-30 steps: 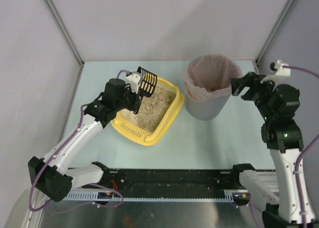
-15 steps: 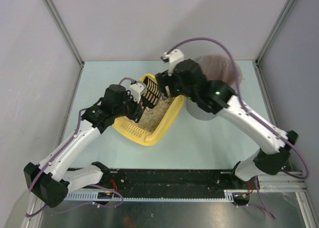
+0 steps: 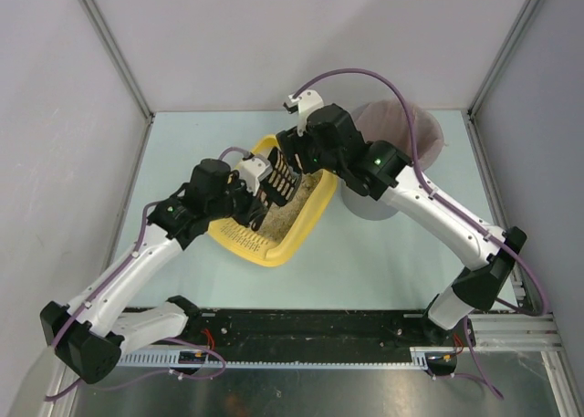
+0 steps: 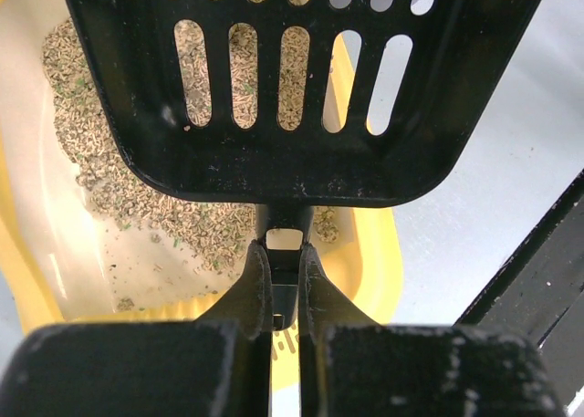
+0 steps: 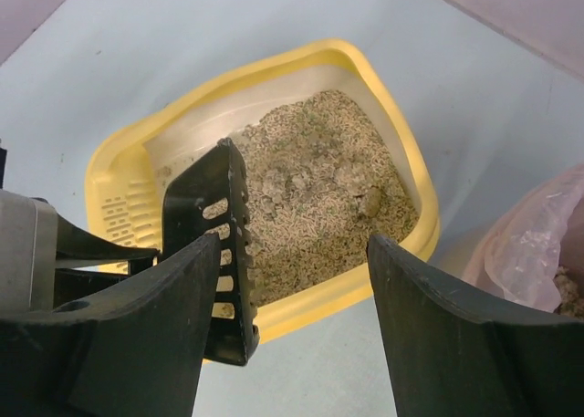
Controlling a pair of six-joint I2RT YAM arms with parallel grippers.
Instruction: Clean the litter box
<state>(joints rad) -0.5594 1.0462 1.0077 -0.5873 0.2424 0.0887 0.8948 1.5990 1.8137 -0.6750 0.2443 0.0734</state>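
Observation:
The yellow litter box (image 3: 266,250) lies mid-table, holding beige litter (image 5: 319,184) with a brownish clump (image 5: 370,201) near its right wall. My left gripper (image 3: 255,187) is shut on the handle of a black slotted scoop (image 3: 276,182), which hangs over the litter. In the left wrist view the jaws (image 4: 281,253) pinch the handle and the scoop blade (image 4: 283,88) shows litter through its slots. My right gripper (image 3: 294,155) hovers open and empty over the box's far end. In the right wrist view (image 5: 292,289) the scoop (image 5: 214,244) is beside its left finger.
A grey round bin (image 3: 367,206) with a pinkish liner (image 3: 415,130) stands right of the box, partly hidden by my right arm. The liner also shows in the right wrist view (image 5: 538,244). Enclosure walls stand at left, back and right. A black rail (image 3: 301,326) runs along the near edge.
My right arm swung from the right of the bin across to the litter box's far end. My left gripper moved the scoop slightly right and down over the litter.

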